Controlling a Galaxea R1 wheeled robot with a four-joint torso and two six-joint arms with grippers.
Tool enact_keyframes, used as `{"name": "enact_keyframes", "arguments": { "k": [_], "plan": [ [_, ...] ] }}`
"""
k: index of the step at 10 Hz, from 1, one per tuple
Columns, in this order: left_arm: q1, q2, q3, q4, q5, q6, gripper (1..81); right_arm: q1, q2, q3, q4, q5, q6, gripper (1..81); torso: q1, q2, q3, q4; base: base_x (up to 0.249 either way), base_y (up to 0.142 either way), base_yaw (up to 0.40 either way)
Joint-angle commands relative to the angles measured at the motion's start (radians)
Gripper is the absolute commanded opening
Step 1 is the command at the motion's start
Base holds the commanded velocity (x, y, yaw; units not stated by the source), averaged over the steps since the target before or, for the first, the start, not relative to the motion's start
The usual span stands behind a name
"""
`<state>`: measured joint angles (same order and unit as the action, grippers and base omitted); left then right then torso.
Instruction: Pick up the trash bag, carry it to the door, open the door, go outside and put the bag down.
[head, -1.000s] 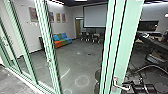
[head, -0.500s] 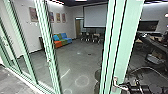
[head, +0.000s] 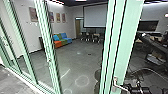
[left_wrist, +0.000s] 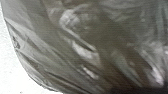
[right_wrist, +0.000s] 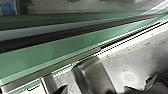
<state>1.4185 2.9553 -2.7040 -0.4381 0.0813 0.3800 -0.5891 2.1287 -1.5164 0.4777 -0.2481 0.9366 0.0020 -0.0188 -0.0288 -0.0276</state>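
Observation:
In the head view my right gripper (head: 132, 86) is at the lower right, close beside the silver lever handle (head: 115, 82) on the green door frame (head: 121, 50). The right wrist view has the blurred metal handle (right_wrist: 93, 75) between the dark, parted fingertips of my right gripper (right_wrist: 102, 88), which stands open. Whether they touch the handle, I cannot tell. The dark, shiny, creased trash bag (left_wrist: 75, 50) lies large across the left wrist view against a pale background. How my left gripper stands on it cannot be made out.
Green-framed glass panels (head: 22, 45) run along the left. Beyond the glass are a grey floor (head: 82, 57), a colourful sofa (head: 62, 40), chairs and a projection screen (head: 95, 16). Dark equipment (head: 157, 45) stands at the right.
The right arm has shifted slightly downward beside the handle in the head view. The door frame and handle look unmoved.

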Motion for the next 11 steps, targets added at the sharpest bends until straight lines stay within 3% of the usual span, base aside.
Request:
{"name": "enact_keyframes", "arguments": {
  "k": [1,4,7,9,11],
  "plan": [
    [-0.062,-0.013,-0.003,-0.01,0.061,-0.001,1.0,0.099,0.027,-0.016,0.015,-0.037,0.021,81.1,0.0,0.0,0.0,0.0,0.0,0.0,0.0],
    [-0.06,-0.013,-0.011,-0.011,0.061,-0.001,1.0,0.021,0.119,-0.083,0.012,0.01,0.028,81.1,0.0,0.0,0.0,0.0,0.0,0.0,0.0],
    [-0.059,-0.013,-0.019,-0.011,0.061,-0.001,1.0,-0.024,0.148,-0.08,0.01,0.082,0.028,81.1,-0.002,-0.001,0.001,-0.002,0.0,0.0,0.0],
    [-0.057,-0.013,-0.019,-0.01,0.063,-0.001,1.0,-0.036,0.151,-0.071,0.001,0.093,0.028,81.1,-0.002,-0.001,0.001,-0.002,0.0,0.0,0.0],
    [-0.056,-0.013,-0.019,-0.01,0.068,-0.001,1.0,-0.08,0.174,-0.065,-0.08,0.15,0.028,81.1,-0.002,-0.001,0.001,-0.002,0.0,0.0,0.0]
  ]
}}
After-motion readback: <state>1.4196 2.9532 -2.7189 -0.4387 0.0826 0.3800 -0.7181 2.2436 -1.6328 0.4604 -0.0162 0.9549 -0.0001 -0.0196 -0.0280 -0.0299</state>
